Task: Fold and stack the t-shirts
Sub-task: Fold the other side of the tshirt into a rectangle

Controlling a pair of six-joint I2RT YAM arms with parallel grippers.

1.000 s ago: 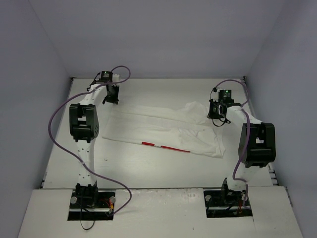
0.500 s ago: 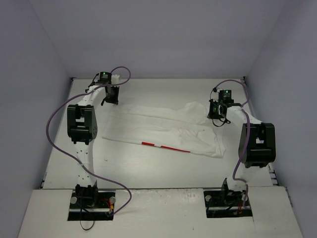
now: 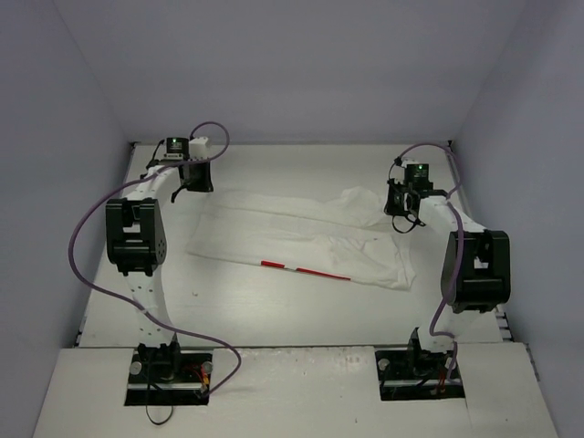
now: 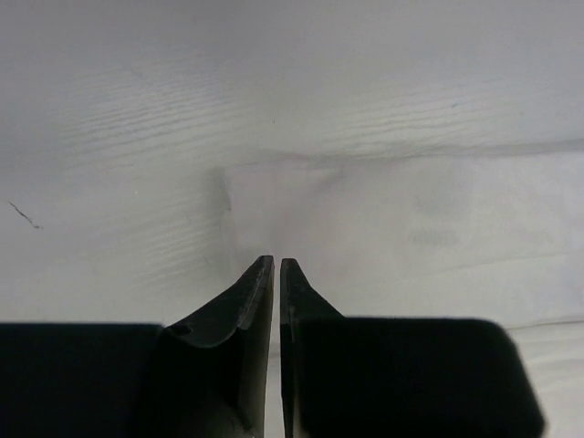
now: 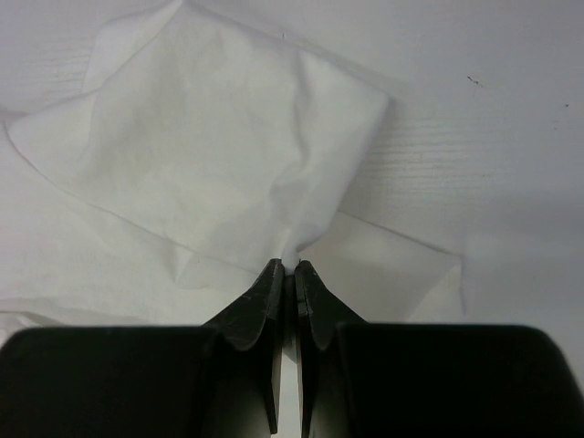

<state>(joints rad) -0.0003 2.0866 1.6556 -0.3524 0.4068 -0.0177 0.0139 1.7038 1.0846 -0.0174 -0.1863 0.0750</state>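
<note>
Top external: right tool (image 3: 402, 222) pinches the t-shirt (image 3: 301, 239); left tool (image 3: 194, 186) pressed together by its corner.

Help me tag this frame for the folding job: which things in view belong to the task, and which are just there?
Part of the job:
- white t-shirt
- right gripper, shut on its cloth
- left gripper, shut by its far left corner; grip unclear

Just there:
- table
- purple cables on the arms
</note>
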